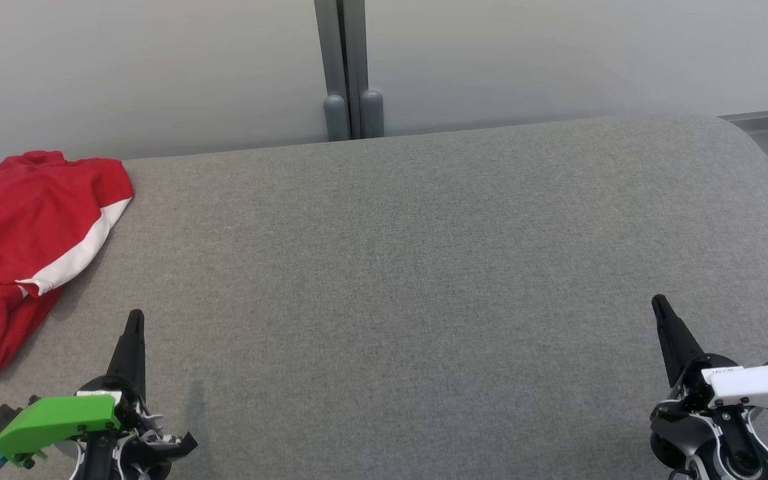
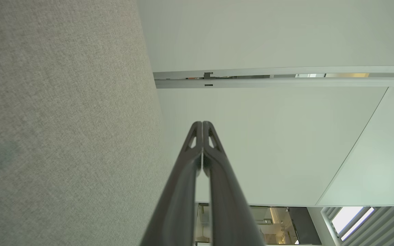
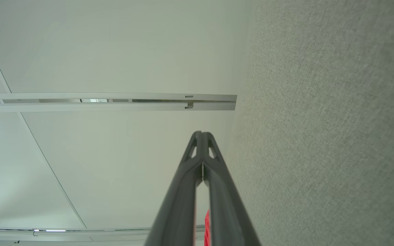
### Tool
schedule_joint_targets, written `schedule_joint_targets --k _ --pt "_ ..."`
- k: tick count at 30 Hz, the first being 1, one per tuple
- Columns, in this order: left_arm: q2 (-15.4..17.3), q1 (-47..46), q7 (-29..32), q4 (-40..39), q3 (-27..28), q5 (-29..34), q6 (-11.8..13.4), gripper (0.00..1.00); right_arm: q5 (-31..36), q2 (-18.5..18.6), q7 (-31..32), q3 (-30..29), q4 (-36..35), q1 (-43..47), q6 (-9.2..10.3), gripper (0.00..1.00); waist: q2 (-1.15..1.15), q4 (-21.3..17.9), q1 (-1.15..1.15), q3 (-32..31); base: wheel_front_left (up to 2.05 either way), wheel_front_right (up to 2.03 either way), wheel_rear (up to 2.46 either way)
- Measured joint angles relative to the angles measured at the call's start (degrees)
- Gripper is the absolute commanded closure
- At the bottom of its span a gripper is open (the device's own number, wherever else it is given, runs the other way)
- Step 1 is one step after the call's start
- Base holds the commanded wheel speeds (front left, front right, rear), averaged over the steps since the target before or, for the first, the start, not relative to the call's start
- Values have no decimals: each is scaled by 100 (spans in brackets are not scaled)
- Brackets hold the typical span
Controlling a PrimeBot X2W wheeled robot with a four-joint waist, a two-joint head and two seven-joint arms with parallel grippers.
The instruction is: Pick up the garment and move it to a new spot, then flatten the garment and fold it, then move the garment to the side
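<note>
1. Grey upholstered surface (image 1: 411,267) fills the head view from edge to edge, with pale wall panels (image 1: 144,67) behind it.
2. At 9 o'clock, the red garment (image 1: 17,227) with white bands lies rumpled on the surface. The frame's left edge cuts it off, so its full shape cannot be made out.
3. At 7 o'clock, the left gripper (image 1: 135,320), under a green housing (image 1: 51,420), has its two dark fingers pressed together and pinching nothing. It sits near the garment's lower hem but apart from it. The left wrist view shows the fingertips (image 2: 202,124) meeting over bare fabric and wall.
4. At 12 o'clock, a grey post (image 1: 347,67) splits the wall panels, and two rounded stubs (image 1: 354,113) stand at its foot behind the surface's far edge.
5. At 5 o'clock, the right gripper (image 1: 659,303), under a white housing (image 1: 751,387), is likewise closed tight and empty, well apart from the garment. The frame crops its body.
6. The right wrist view confirms the closed tips (image 3: 201,134). A red sliver (image 3: 206,223) shows between the finger bases, too little to identify.
7. Nothing stands between either gripper and the garment.
</note>
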State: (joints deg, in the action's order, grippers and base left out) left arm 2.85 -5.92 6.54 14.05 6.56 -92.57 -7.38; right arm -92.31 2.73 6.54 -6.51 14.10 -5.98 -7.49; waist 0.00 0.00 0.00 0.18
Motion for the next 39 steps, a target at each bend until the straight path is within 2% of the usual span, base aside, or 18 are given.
schedule_joint_targets --k 5,6,12,23,30,36,39 --pt "0 0 0 0 0 0 0 100 0 0 0 0 0 0 0 100 0 0 0 0 0 0 0" --pt "0 0 0 2 0 -1 0 0 0 0 0 0 3 0 0 0 0 0 0 0 0 0 0" --pt "-60 242 -15 280 -44 -1 10 0 2 -87 -10 30 275 247 2 0 0 0 0 0 0 0 0" --pt "-64 369 -318 113 -292 221 10 0 233 -92 -311 204 235 305 2 0 0 1 0 -4 0 0 0" --pt "-62 421 -499 -57 -320 570 10 0 687 -88 -490 196 157 310 2 0 0 5 0 -11 0 0 0" --pt "-60 449 -645 -202 -354 1138 21 0 1267 -85 -639 198 10 311 2 0 0 9 0 -21 0 0 0" --pt "-59 452 -724 -341 -437 1593 91 0 1872 -79 -719 229 -147 311 2 0 0 12 0 -25 0 0 0"
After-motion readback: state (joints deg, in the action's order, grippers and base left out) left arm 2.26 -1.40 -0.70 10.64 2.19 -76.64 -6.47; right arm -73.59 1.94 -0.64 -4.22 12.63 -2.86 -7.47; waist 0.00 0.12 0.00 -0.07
